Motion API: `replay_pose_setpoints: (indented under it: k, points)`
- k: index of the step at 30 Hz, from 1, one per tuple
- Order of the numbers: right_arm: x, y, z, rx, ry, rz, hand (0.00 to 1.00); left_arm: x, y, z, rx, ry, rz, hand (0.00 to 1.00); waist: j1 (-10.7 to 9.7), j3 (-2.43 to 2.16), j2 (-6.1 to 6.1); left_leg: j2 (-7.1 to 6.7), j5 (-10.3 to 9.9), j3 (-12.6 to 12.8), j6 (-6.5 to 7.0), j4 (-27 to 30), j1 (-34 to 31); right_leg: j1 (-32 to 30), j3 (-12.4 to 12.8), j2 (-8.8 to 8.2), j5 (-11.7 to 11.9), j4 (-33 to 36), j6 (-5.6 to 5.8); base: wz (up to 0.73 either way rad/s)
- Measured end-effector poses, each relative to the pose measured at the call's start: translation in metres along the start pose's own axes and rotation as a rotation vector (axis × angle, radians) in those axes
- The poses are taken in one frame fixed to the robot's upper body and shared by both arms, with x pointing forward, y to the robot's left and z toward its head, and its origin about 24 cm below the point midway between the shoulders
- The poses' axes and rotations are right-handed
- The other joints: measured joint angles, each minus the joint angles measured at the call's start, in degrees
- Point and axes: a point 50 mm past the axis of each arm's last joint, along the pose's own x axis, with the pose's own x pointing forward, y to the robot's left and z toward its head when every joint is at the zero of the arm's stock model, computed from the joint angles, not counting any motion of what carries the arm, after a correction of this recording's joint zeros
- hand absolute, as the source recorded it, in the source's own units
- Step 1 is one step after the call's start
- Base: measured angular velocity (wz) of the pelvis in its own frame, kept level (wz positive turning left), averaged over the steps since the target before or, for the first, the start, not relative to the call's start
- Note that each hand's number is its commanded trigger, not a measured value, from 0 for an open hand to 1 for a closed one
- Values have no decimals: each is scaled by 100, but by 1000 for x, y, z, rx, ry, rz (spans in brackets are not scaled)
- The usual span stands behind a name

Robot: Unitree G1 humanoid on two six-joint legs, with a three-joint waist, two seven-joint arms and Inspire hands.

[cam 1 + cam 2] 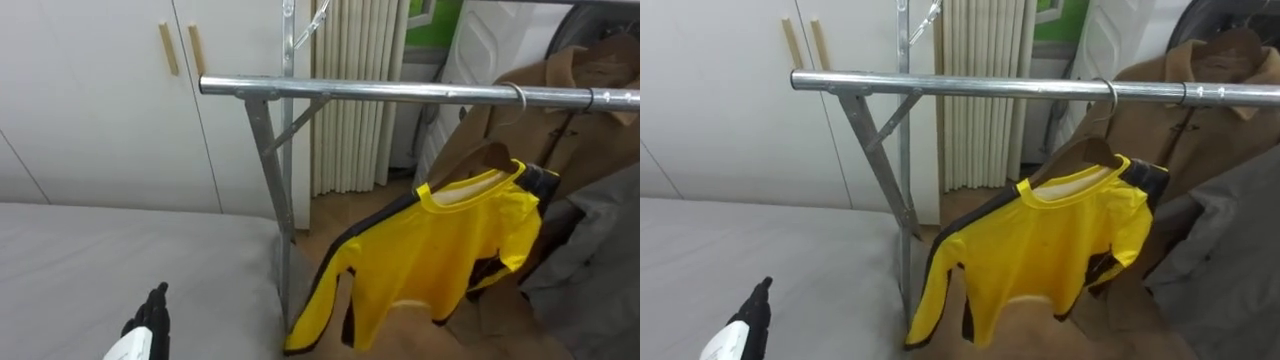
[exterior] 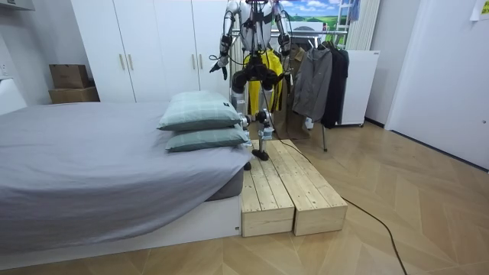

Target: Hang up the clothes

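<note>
yellow shirt (image 1: 440,260) on a wooden hanger (image 1: 480,158), hook over the metal rail (image 1: 400,91), so it looks already hung. it sits tilted, one sleeve trailing low toward the rack's leg, probably because the hanger was set on at an angle. just beside it on the rail is a brown coat (image 1: 560,100), with a grey garment (image 1: 590,260) lower down; the bare stretch of rail lies toward the bed (image 1: 100,260). left hand (image 1: 150,315) is low over the bed's edge, well apart from the shirt, fingers released and empty, which fits a hand done with the job. right hand (image 2: 286,47) is up near the rack in the room view, too small there to tell its fingers. robot stands on a wooden platform (image 2: 290,183) between bed and rack, likely for reach to the rail.
</note>
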Motion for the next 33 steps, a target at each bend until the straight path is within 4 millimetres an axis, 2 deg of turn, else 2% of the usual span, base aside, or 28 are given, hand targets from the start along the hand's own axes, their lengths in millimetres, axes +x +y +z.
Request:
replay_pose_setpoints:
  k: [2, 8, 12, 17, 20, 26, 33]
  points:
    - [-1, 2, -9, 28, 35, 29, 0, 0, -1, 1, 4, -11, -4, 0, -7, -14, 31, -5, 0, -36, 0, 6, 10, 28, -79, -28, 0, -6, 0, 12]
    - [-7, -1, -38, 127, 158, 94, 0, 2, 1, 3, 3, -22, 0, 0, -9, -6, 95, -19, 1, -78, 0, 5, -6, 34, -193, -67, -10, -34, 1, 4]
    - [-9, -1, -47, 161, 202, 136, 0, 1, -2, 6, -11, -28, -8, 0, -84, 16, 107, -53, 2, -284, 3, 15, -47, 14, -248, -97, -23, -43, 19, 14]
    - [-10, 2, -55, 232, 257, 149, 0, 0, -6, 7, -21, -26, -17, 0, -114, 19, 114, -71, 2, -391, 3, 12, -56, 30, -283, -116, -33, -63, 30, 7]
    - [-12, 2, -59, 265, 274, 137, 0, -2, -10, 10, -22, -34, -32, 0, -112, 14, 139, -81, 2, -454, 3, 13, -90, 26, -421, -159, -36, -78, 29, 11]
    - [-14, 2, -63, 311, 294, 121, 0, -5, -18, 16, -31, -52, -72, 0, -119, -19, 181, -87, 3, -596, 3, 28, -137, 23, -573, -189, -67, -68, 6, 12]
    - [-15, 1, -67, 314, 320, 117, 0, -7, -23, 15, -29, -46, -108, 0, -99, -23, 156, -86, 3, -743, 3, 62, -157, 39, -685, -205, -144, -14, -20, 11]
